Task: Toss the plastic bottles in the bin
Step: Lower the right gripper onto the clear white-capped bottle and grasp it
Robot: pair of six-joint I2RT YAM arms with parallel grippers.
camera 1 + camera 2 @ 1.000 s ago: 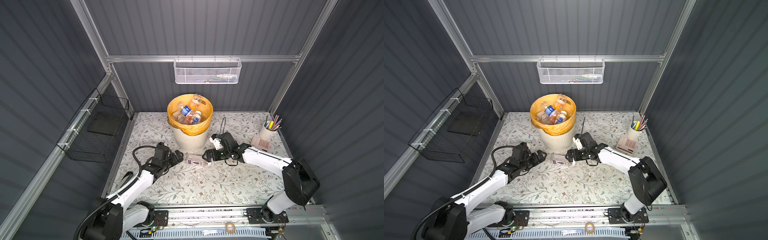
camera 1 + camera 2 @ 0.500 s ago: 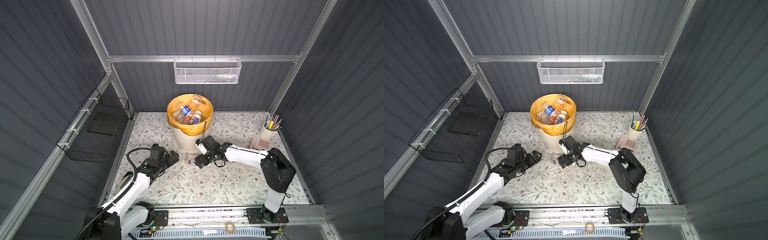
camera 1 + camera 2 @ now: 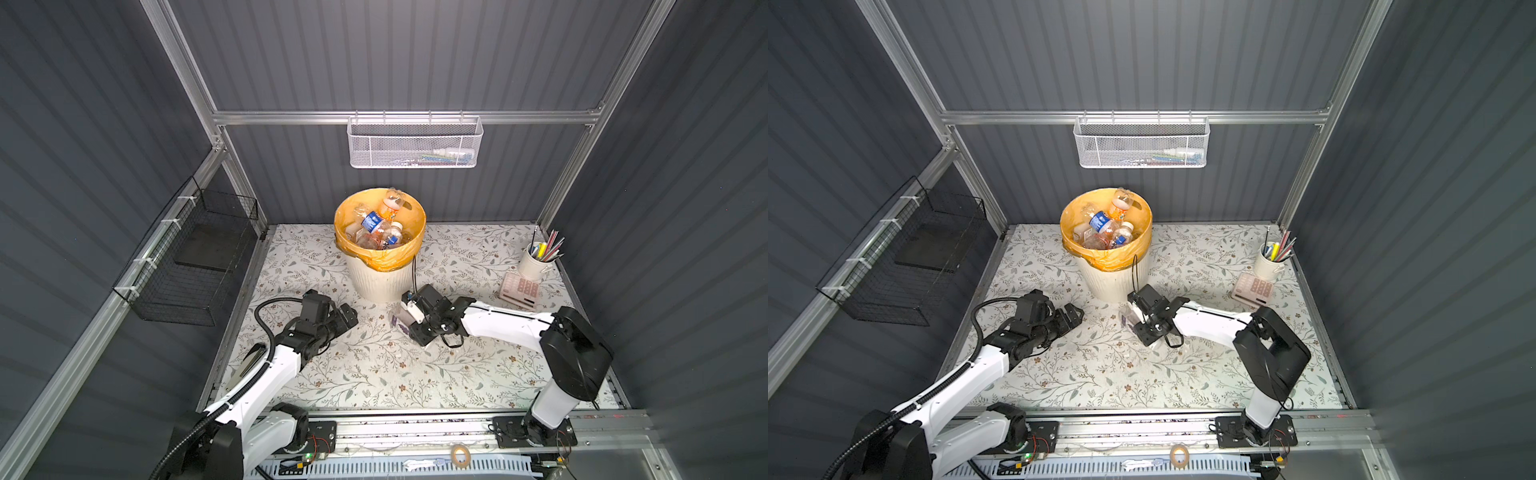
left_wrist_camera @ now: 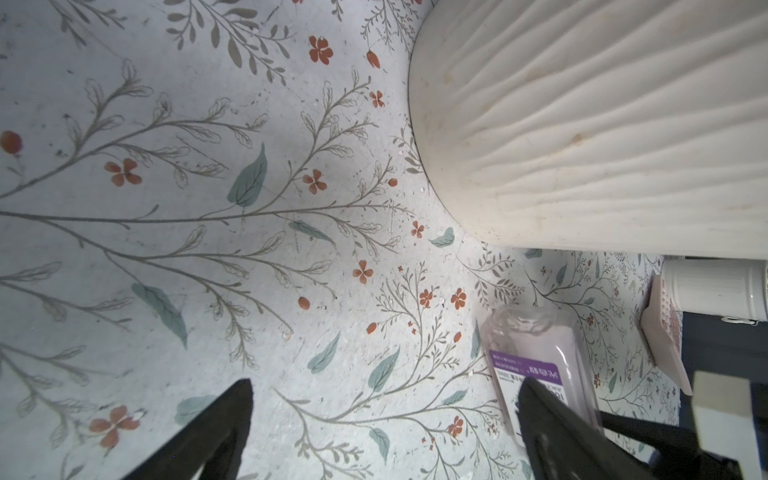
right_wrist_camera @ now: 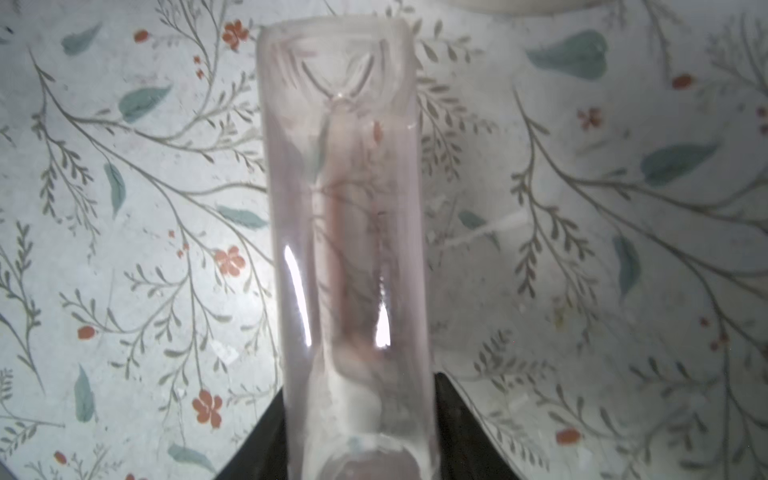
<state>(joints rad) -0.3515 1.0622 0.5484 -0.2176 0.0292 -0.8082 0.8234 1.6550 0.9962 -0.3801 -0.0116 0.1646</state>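
Room: dark grey ribbed walls (image 3: 415,62) on three sides, aluminium frame (image 3: 291,117) across the back and up the corners. Table (image 3: 374,374) covered in a pale floral print with grey twigs, green leaves and small red flowers; it fills the lower middle of both top views.

Left edge of frame: black wire basket (image 3: 187,266) hung on the side wall, a dark flat slab (image 3: 208,249) lying in it.

Left of centre: left gripper (image 3: 347,318) low over the table, fingers spread wide, nothing between them.

Centre, at the back of the table: bin (image 3: 380,282), cream and ribbed, with an orange bag (image 3: 382,259) folded over the rim. Bottles (image 3: 376,222) piled inside, one with a blue label and one with an orange label on top.

Just below the bin in frame: right gripper (image 3: 409,322) clamped on a clear bottle (image 5: 340,187) with a purple label. The bottle sits low, just in front of the bin's base. Cannot tell if it touches the table.

Upper centre: white mesh basket (image 3: 415,143) hung on the back rail, small items at its right end, too small to name.

Right: white cup (image 3: 530,268) holding pens (image 3: 548,245), and a calculator (image 3: 519,289) just in front of it, touching or nearly so.
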